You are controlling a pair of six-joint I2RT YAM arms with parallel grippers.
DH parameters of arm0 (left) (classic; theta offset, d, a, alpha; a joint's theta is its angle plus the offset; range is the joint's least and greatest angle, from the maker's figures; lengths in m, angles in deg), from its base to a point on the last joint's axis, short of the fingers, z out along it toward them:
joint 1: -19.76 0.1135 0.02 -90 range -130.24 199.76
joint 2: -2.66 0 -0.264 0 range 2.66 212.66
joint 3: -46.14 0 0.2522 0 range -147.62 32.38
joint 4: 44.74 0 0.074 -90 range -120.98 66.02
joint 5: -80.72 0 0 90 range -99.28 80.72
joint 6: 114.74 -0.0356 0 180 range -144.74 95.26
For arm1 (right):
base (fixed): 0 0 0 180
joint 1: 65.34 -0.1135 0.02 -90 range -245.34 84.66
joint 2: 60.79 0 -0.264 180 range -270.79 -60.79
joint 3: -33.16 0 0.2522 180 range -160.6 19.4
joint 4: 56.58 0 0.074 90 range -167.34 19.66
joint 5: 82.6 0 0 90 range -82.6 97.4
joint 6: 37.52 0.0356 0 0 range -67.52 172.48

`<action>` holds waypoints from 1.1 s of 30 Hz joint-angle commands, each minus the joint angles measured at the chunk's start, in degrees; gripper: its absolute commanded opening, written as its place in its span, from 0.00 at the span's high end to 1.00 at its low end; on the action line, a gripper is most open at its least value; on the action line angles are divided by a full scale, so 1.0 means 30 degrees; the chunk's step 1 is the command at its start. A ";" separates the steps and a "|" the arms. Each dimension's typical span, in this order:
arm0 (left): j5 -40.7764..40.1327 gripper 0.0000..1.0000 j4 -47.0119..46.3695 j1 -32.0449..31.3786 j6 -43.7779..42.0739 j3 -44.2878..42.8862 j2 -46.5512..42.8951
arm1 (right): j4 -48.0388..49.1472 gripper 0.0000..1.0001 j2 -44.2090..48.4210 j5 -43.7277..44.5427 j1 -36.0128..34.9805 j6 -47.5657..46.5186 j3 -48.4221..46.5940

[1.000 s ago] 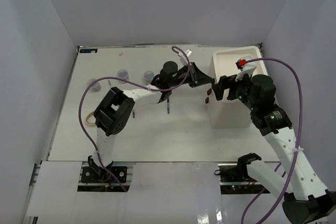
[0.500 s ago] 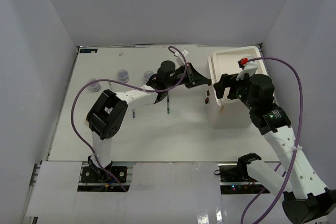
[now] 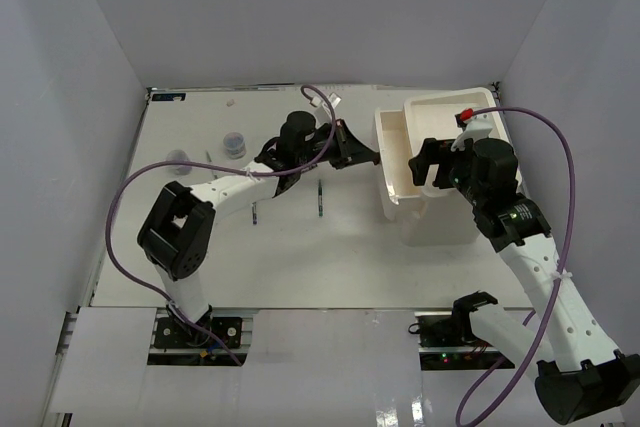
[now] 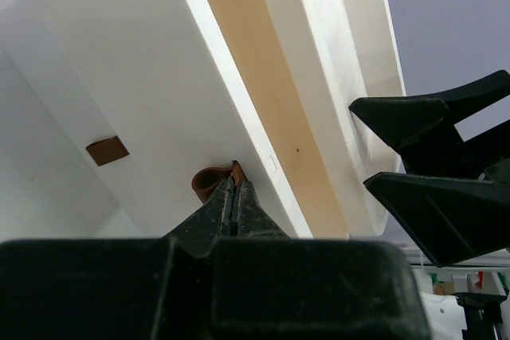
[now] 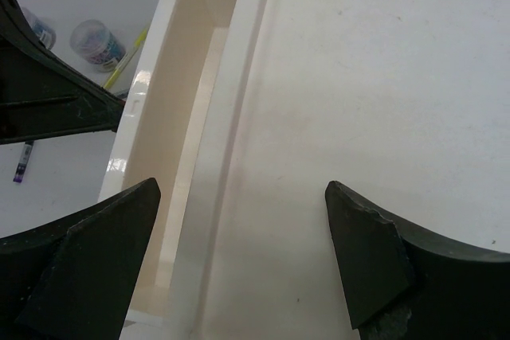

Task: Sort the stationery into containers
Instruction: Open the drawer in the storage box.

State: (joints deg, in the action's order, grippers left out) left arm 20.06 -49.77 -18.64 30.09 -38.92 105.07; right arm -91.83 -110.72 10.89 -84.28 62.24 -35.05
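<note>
Clamped the left gripper (image 4: pixel 233 190) shut on the brown handle (image 4: pixel 205 185) and drew the drawer (image 3: pixel 398 160) out leftward from the white organiser (image 3: pixel 445 222), flush and closed a second earlier. Held the right gripper (image 5: pixel 241 197) spread wide above the organiser's tray top, gripping nothing. Worked on a plain white table (image 3: pixel 300 267) boxed in by pale grey walls (image 3: pixel 300 17). Left two clear jars (image 3: pixel 233 141) standing at the far left and two dark pens (image 3: pixel 320 199) lying mid-table, lengthwise near to far. Kept the drawer open side up, its length also running near to far.
</note>
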 commanded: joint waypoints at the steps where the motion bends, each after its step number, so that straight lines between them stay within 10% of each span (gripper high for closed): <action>1: 0.0385 1.00 0.0929 0.0433 -0.0668 0.0652 -0.1821 | -0.0187 0.09 0.0004 0.0361 0.0190 0.0409 0.0281; 15: 0.0326 0.98 0.2218 0.1430 -0.1195 0.1914 -0.3258 | -0.0217 0.09 -0.0085 0.0303 0.0278 0.0321 0.0311; 19: 0.0239 0.53 0.3008 0.1517 -0.1576 0.1418 -0.3228 | -0.0334 0.09 -0.0085 0.0127 0.0307 0.0116 0.0077; 33: -0.5876 0.02 1.2583 0.3479 -0.7720 0.0362 -0.6859 | -0.0686 0.10 0.1350 -0.0049 0.0278 -0.1173 -0.0803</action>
State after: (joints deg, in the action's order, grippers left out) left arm 10.88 -22.01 -9.39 14.94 -35.30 90.25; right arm -94.24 -108.29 11.09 -83.67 59.99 -35.19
